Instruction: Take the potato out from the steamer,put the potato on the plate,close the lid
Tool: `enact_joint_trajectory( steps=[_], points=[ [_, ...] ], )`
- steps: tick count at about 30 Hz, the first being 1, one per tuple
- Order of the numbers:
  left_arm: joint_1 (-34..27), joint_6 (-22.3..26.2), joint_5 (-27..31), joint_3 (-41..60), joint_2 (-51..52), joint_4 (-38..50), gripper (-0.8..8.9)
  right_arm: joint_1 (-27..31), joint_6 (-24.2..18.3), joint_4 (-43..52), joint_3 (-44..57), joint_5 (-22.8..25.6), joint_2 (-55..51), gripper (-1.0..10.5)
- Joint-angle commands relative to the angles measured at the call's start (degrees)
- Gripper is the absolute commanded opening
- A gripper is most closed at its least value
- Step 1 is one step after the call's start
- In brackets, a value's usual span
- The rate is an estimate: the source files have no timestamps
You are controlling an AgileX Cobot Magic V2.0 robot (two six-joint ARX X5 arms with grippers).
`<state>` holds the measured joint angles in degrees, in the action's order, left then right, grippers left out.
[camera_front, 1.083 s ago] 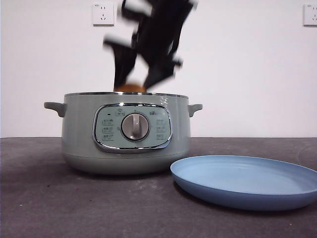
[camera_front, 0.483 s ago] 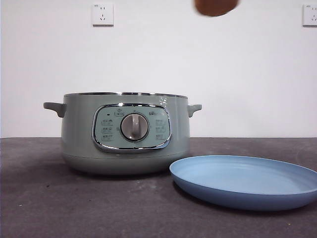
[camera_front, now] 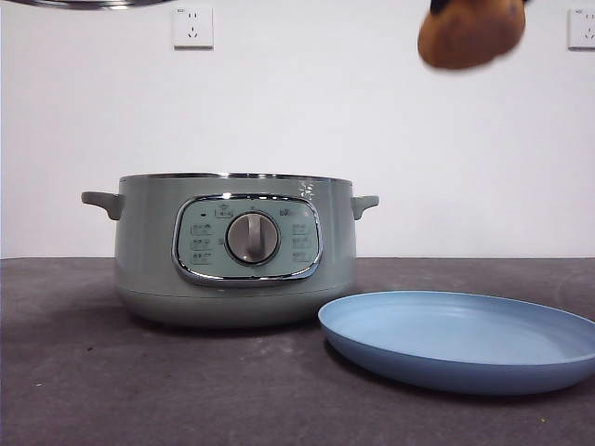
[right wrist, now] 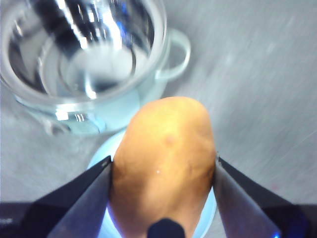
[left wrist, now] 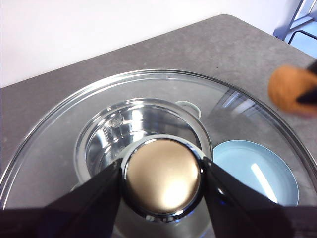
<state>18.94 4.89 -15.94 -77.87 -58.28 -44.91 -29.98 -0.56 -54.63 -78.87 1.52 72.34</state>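
Observation:
The sage-green steamer (camera_front: 237,249) stands open on the dark table, its shiny inside empty in the right wrist view (right wrist: 89,54). My right gripper (right wrist: 163,173) is shut on the orange-brown potato (right wrist: 166,158), held high in the air above the light blue plate (camera_front: 460,339); the potato shows at the top right of the front view (camera_front: 469,35). My left gripper (left wrist: 161,178) is shut on the knob of the glass lid (left wrist: 59,144) and holds it high above the steamer; only the lid's chrome rim (camera_front: 88,3) shows in the front view.
The plate lies on the table just right of the steamer and in front of it. Two wall sockets (camera_front: 192,26) sit on the white wall behind. The table's rounded far corner (left wrist: 233,22) shows in the left wrist view.
My right gripper lifted the potato out of the steamer, up out of the front view, then carried it right; it now hangs a little lower above the plate. The lid's rim has appeared top left.

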Motion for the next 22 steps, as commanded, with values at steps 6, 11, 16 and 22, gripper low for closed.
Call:
enact_joint_trajectory(
  steps=[6, 11, 16, 22],
  points=[
    [0.7, 1.4, -0.8, -0.2, -3.5, 5.2, -0.09, 0.0, 3.3, 13.9, 20.7, -1.7, -0.7, -0.1],
    [0.9, 2.8, -0.8, -0.2, -6.9, 8.6, -0.09, -0.1, 5.3, 25.0, 30.9, -4.2, -0.3, -0.1],
    [1.8, 4.5, -0.7, -0.2, -11.3, 11.5, -0.09, -0.1, 5.7, 32.2, 37.6, -4.5, 0.4, -0.1],
    [3.0, 6.0, -0.6, -0.2, -17.9, 14.7, -0.09, -0.1, 5.9, 37.7, 40.9, -4.4, 1.4, -0.1]
  ],
)
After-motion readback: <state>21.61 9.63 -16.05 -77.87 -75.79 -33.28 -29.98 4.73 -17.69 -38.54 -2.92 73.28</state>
